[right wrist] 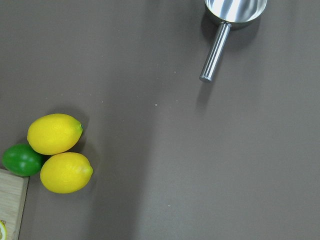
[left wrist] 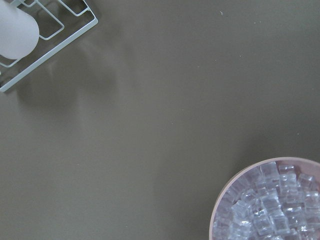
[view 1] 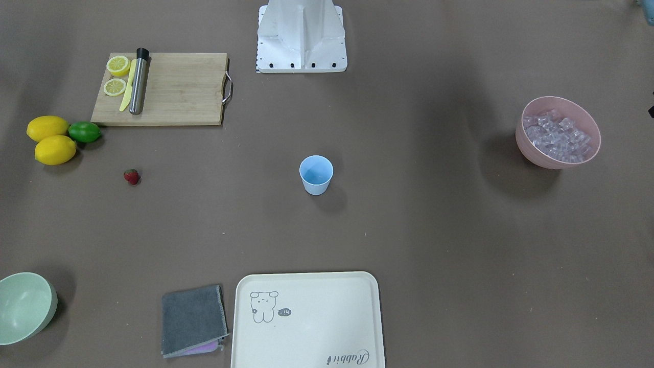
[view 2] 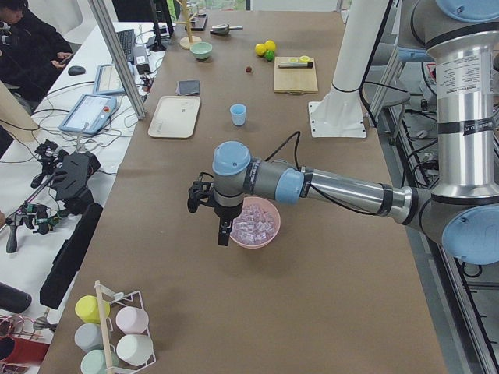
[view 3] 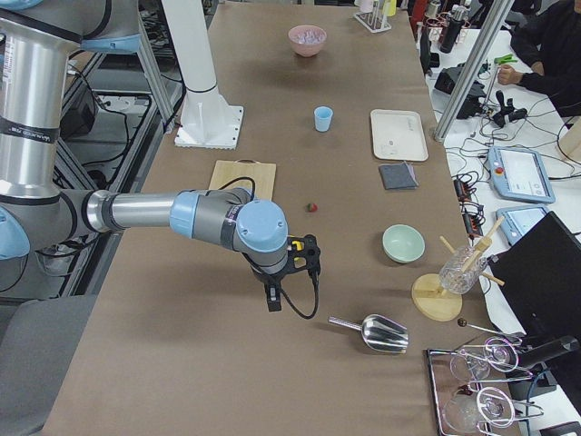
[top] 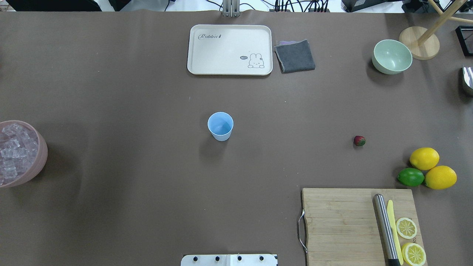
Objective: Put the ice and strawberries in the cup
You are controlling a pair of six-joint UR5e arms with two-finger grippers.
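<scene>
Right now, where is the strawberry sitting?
In the overhead view the strawberry lies alone on the robot's right side, between the cup and the lemons, nearer the lemons.

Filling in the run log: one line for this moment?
cup: empty, upright | ice: in pink bowl | strawberry: on table | left gripper: by pink bowl, state unclear | right gripper: over table, state unclear

A long matte-brown covered table (view 2: 234, 296) fills the frame, with a cluttered white desk (view 2: 17, 191) at the left edge.
</scene>
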